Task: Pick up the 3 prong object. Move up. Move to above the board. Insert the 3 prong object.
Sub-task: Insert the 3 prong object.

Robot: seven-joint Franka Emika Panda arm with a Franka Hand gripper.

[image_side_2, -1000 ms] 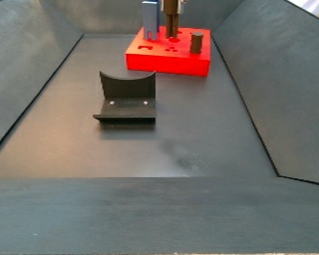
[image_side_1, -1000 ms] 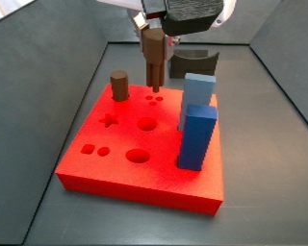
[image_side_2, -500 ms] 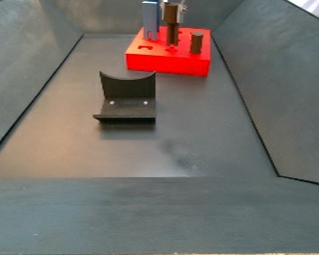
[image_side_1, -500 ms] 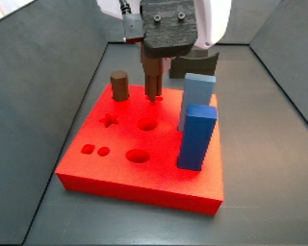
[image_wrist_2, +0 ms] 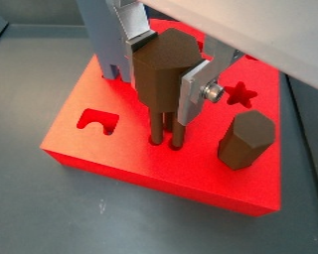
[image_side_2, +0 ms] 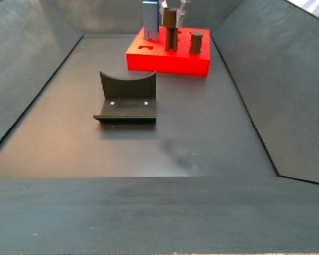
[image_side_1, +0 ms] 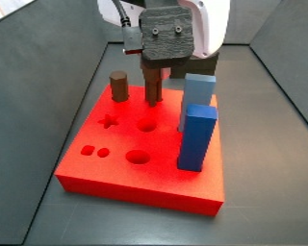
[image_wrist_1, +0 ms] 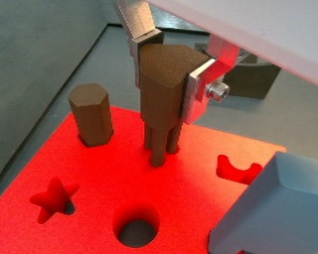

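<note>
In a side view, a stubby brown hexagonal peg stands upright at the upper left of the large flat bright red board. To its right, the gripper is clamped on the slim wood-coloured 3 prong object, blocky head between the silver finger plates. Its thin parallel prongs reach down to the board's small dot holes in both wrist views; their depth is hidden. Two blue blocks stand right. The dark fixture sits mid-floor.
</note>
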